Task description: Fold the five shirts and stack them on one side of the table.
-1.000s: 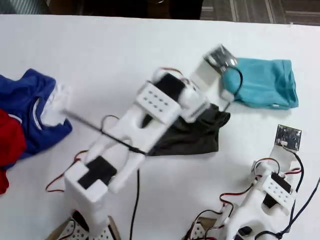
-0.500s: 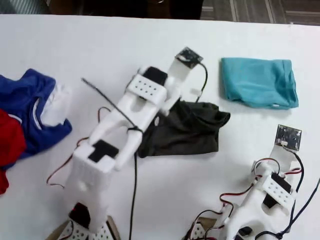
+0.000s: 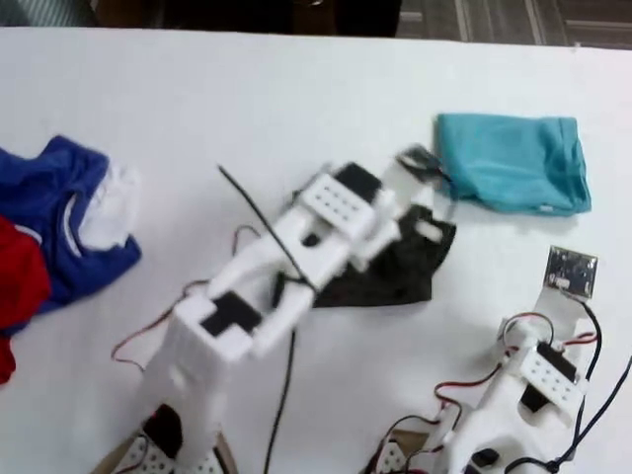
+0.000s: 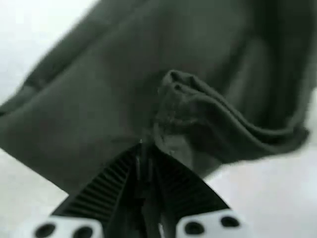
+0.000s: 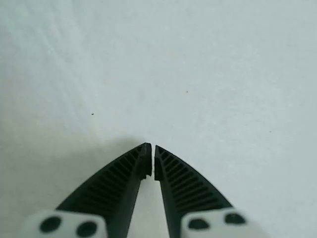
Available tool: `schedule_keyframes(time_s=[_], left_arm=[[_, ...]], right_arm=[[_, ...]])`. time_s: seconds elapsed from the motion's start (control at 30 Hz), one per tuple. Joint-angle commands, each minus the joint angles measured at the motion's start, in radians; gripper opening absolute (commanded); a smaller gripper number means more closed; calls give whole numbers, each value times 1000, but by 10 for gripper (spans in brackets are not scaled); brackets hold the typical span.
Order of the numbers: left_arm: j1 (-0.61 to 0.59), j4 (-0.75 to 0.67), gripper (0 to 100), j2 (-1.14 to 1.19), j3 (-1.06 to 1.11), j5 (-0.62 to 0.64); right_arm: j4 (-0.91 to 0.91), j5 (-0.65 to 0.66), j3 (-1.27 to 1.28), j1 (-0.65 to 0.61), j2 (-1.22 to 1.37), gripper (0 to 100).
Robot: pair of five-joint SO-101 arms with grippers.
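Shirts lie across the white table in the high view: a folded teal shirt far right, a black shirt mid-table near it, and a crumpled blue shirt and a red shirt at the left edge. The left arm stretches over the black shirt, and the right arm sits at the near right corner.

In the left wrist view, the left jaws are pressed together on a bunched fold of the black shirt.

In the right wrist view, the right jaws are all but touching, holding nothing, above bare table.
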Motion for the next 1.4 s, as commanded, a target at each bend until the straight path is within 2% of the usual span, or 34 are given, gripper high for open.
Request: schedule_keyframes(time_s=[0.0,0.17,0.3,0.5,0.6,0.7,0.87,1.13,1.37], left_arm=[[80,80,28,-106,-2,15],[94,144,28,-147,-10,11],[34,129,28,-216,-12,9],[-83,-66,28,-201,27,15],[-86,-157,28,-132,79,14],[-64,-183,28,-58,105,15],[-5,-129,28,-23,99,17],[155,97,28,-91,107,18],[130,138,28,-129,99,15]], right_arm=[[-18,6,-5,-2,-25,21],[-18,6,-5,-2,-25,21],[-18,6,-5,-2,-25,21],[-18,6,-5,-2,-25,21],[-18,6,-5,-2,-25,21],[-18,6,-5,-2,-25,21],[-18,6,-5,-2,-25,21],[-19,6,-5,-4,-25,21],[-19,6,-5,-4,-25,21]])
